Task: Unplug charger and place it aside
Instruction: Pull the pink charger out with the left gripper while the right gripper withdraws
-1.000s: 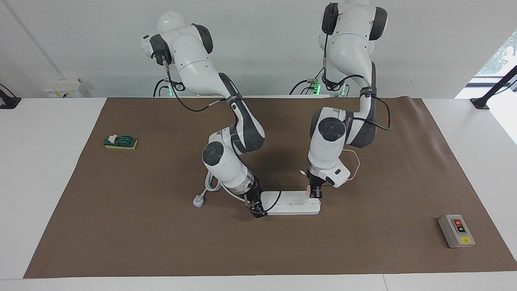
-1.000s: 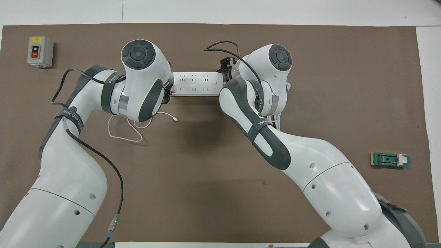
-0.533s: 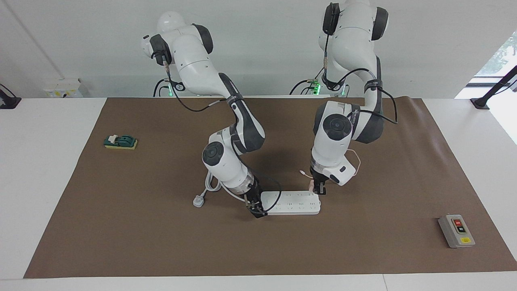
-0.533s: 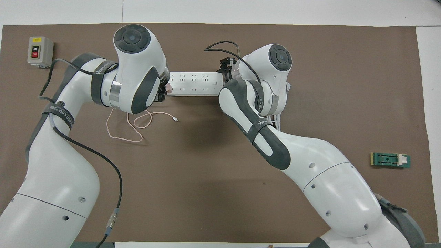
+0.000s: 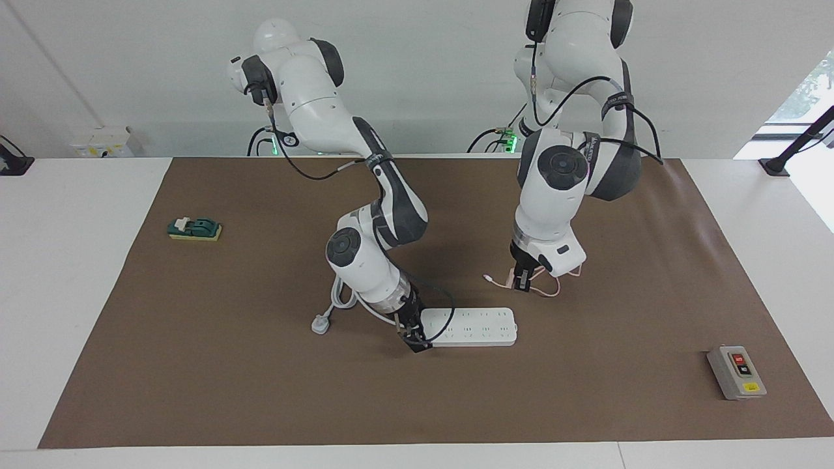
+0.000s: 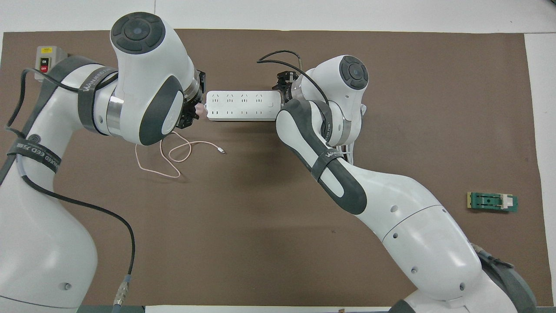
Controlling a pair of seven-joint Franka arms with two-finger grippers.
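left pincer (image 5: 520, 283) lifting charger (image 6: 200, 109), right pincer (image 5: 414, 340) releasing power strip (image 5: 474, 326)

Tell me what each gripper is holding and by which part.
The left gripper holds the small pale pink cube charger by its body, above the mat. The right gripper is releasing the long white power strip at its cord end.

You see a white table (image 5: 85, 293) covered by a large brown paper mat (image 5: 260, 391), set against a plain pale wall (image 5: 417, 78). A bright window (image 5: 805, 91) admits daylight at the left arm's end; a white wall socket box (image 5: 101, 142) sits at the right arm's end.
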